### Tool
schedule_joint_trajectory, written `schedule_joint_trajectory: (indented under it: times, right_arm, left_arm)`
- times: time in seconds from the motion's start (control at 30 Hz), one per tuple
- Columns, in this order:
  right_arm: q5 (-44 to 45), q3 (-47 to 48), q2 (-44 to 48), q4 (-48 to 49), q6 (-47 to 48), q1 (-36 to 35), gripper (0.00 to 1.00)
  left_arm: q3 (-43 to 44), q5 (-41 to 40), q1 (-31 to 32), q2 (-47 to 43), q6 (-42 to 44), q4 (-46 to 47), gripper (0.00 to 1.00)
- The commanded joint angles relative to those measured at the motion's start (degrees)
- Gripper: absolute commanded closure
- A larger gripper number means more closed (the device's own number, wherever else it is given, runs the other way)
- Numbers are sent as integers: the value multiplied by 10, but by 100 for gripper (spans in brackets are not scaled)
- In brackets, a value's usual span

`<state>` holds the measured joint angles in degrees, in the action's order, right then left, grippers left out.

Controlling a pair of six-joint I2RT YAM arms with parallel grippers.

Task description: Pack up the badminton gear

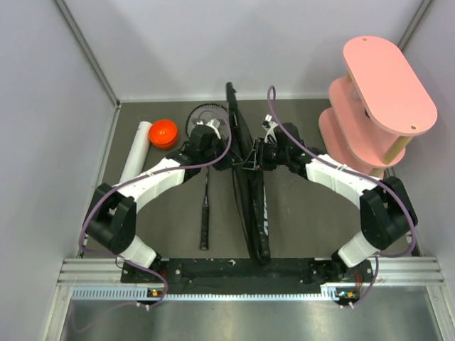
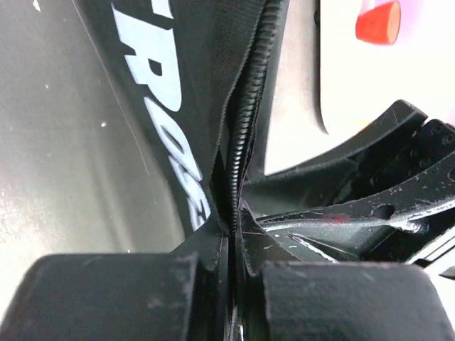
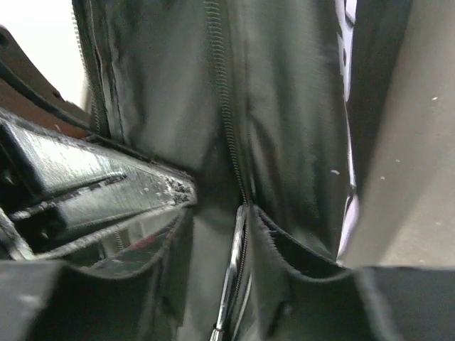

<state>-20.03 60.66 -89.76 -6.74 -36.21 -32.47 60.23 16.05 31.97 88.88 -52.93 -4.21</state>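
Working on the CROSSWAY bag [image 1: 250,206] from both sides, the arms meet at about its mid-length. The bag stands on edge, running away from the arm bases.

Left gripper [image 2: 229,241]: fully closed on the bag's fabric lip right by the zipper [image 2: 245,121], pads pressed together on cloth.

Right gripper [image 3: 224,220], on the bag's other side: fingers slightly apart, with the zipper seam and a thin shiny strip [image 3: 231,277] in the gap. They are opening and do not grip anything.

One racket [image 1: 206,192] lies flat just left of the bag, outside it, head toward the far end. White tube [image 1: 135,156] is well left of the bag, orange cap [image 1: 163,133] just beside its far end. No shuttlecocks or second racket visible. Pink shelf [image 1: 384,92] is well right of the bag.

Risks, as judged:
- While the right side has no hold, the bag hangs off the left pinch alone. It could flop over or its mouth could fall shut.
- The left pinch is on a thin cloth edge near the teeth. A pull may slip off, or drag the whole bag instead of spreading it.
- Toppling left would drop the bag onto the racket and cover it.
- The shiny strip, if it is a zipper pull, could snag between the right fingers.
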Motion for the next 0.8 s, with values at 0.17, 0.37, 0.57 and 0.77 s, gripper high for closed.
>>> schedule_joint_trajectory:
  times: [0.17,0.37,0.57,0.77]
  right_arm:
    - [8,2,145,-144,145,3,44]
    - [60,-17,132,-160,129,2,40]
    - [147,31,62,-135,104,-5,43]
    - [198,83,-18,-139,114,-34,38]
  left_arm:
    - [62,0,11,-3,55,-76,100]
    - [53,11,12,7,52,-68,100]
    - [40,23,13,4,41,-52,100]
    - [34,23,13,1,39,-49,100]
